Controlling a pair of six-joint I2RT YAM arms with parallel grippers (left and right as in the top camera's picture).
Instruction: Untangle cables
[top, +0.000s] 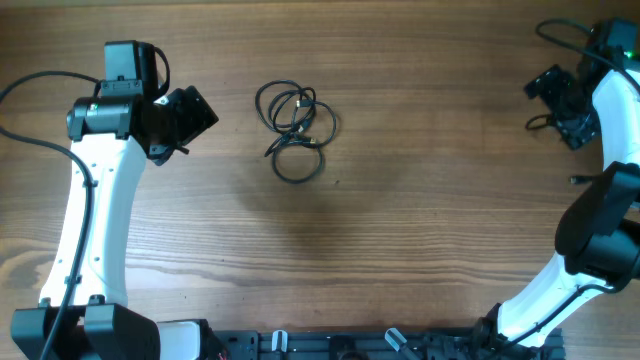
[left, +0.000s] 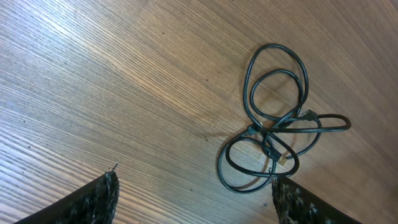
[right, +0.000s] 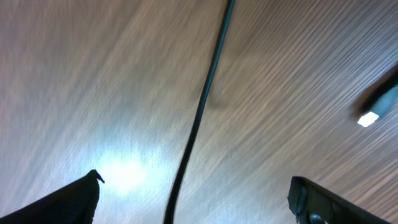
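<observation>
Far left in the overhead view, the left gripper (left: 194, 180) hangs released over the wooden table (top: 430, 230), its two fingers (left: 93, 200) spread wide and gripping nothing. The tangled cables (top: 298, 128) lie just to its right, in the upper centre-left of the overhead frame and clear of the claw. In the left wrist view the bundle sits at centre right, ahead of the fingertips. Its lowest loop ends just beside the tip of the finger at lower right. The bundle lies flat, several loops crossing at a middle knot, with a pale-tipped plug (left: 283, 158) showing among them. Bare wood rings the tangle on every side, with the widest stretch running across the middle of the table towards the right. At far right, near the upper right corner of the overhead frame, the right gripper (right: 194, 180) is likewise released, its fingers well apart. A lone cord (right: 202, 106) runs up the blurred right wrist frame between those fingers, and neither appears to touch it. A plug end (right: 372, 117) shows at that frame's right edge, too blurred to tell which cord it belongs to.
</observation>
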